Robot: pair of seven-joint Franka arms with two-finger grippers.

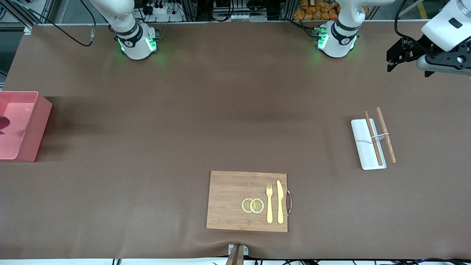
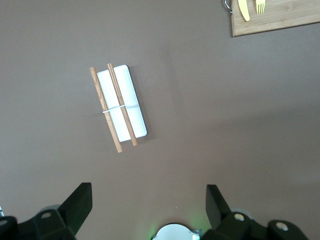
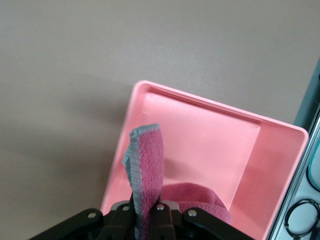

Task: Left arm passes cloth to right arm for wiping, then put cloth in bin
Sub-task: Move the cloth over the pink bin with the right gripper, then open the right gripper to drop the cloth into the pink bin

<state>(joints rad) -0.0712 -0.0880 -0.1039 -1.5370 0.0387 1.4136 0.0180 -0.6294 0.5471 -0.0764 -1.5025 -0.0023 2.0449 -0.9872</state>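
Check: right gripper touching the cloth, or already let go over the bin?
Touching. The right wrist view shows the right gripper shut on the cloth, with fabric pinched between its fingers and hanging over the bin.

Tabletop [image 1: 147,129]: broad, covered in plain brown matting, evenly lit, soft shadows. Along its edge by the arm bases: metal framing, black cables [image 1: 79,35], a white power strip [image 1: 160,9], a heap of orange packets [image 1: 316,9]. White strip borders the edge nearest the front camera.
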